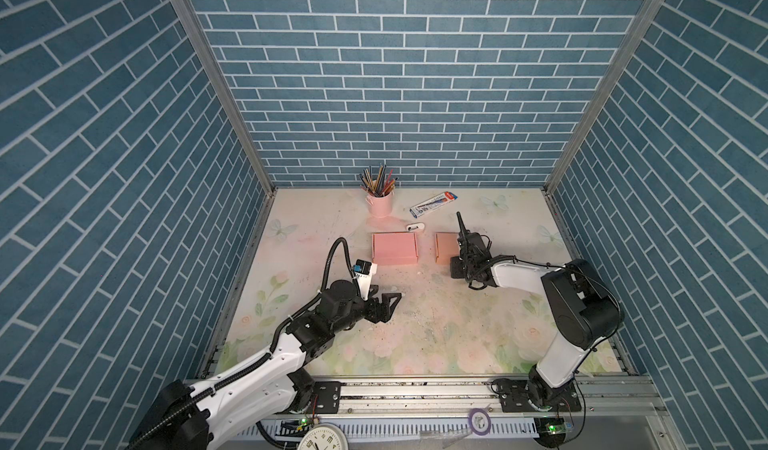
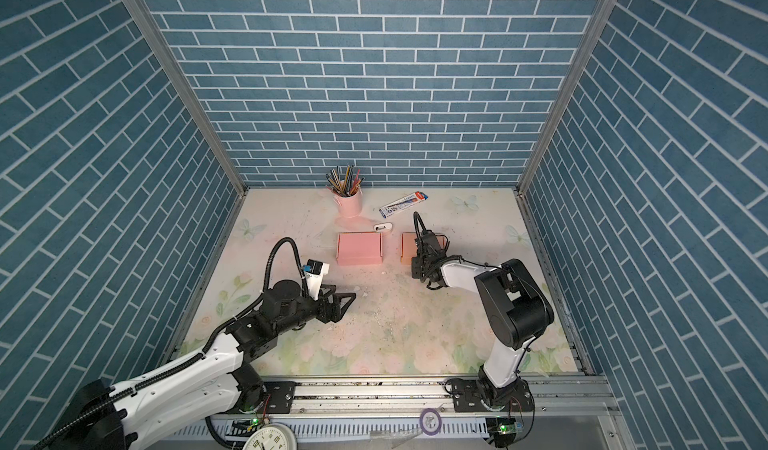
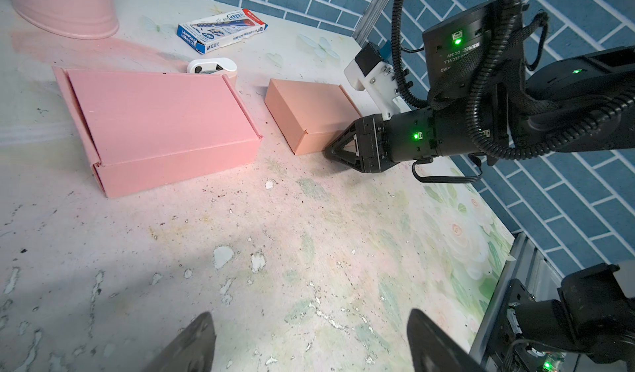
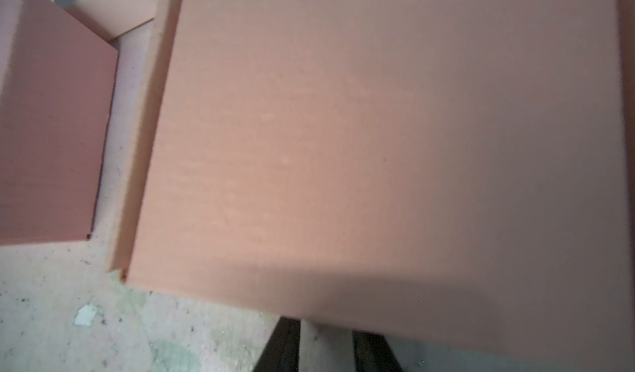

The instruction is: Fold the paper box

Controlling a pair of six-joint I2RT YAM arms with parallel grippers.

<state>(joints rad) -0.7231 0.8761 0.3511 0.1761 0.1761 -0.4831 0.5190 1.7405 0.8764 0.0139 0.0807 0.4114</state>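
Standing closed right of the larger pink box (image 1: 394,248), the small orange box (image 1: 445,247) seemed nearly folded. The right tool (image 3: 328,152) sat narrow against its near wall; whether it gripped, I could not tell. The next move likely called for tucking the lid. The left tool (image 1: 388,304) hovered wide and empty over the surface (image 1: 436,323).

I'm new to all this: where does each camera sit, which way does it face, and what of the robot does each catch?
Both top views: overhead at the front, looking down at the table; left arm and right arm show.
Left wrist: low on the left arm, facing the larger pink box and smaller box; the left gripper and right gripper show.
Right wrist: close over the smaller box; only its own dark fingers show.
Shared: both wrist views show both boxes.
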